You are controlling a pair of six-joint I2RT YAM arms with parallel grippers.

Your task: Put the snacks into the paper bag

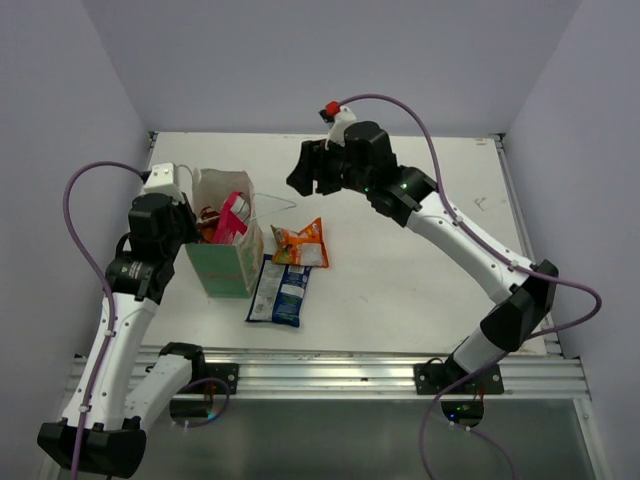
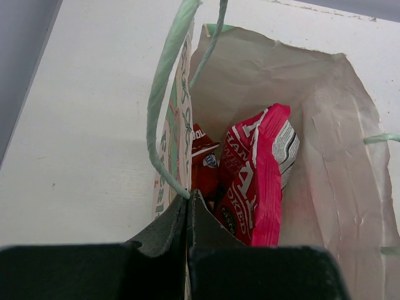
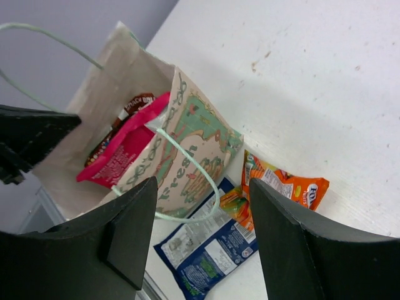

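Note:
The paper bag (image 1: 228, 262) stands upright at the table's left, mint-green outside, and also shows in the left wrist view (image 2: 325, 137) and the right wrist view (image 3: 190, 140). The magenta packet (image 2: 262, 181) and the red-and-dark packet (image 2: 201, 172) stand inside it. The orange packet (image 1: 303, 243) and the blue-and-white packet (image 1: 281, 290) lie on the table just right of the bag, overlapping. My left gripper (image 2: 187, 201) is shut on the bag's left wall by its handle. My right gripper (image 3: 203, 183) is open and empty, hovering to the right of the bag, behind the two loose packets.
An aluminium rail (image 1: 330, 365) runs along the near table edge. Grey walls (image 1: 60, 120) close in the left, back and right sides. The bag's string handle (image 3: 200, 169) loops out over the blue-and-white packet.

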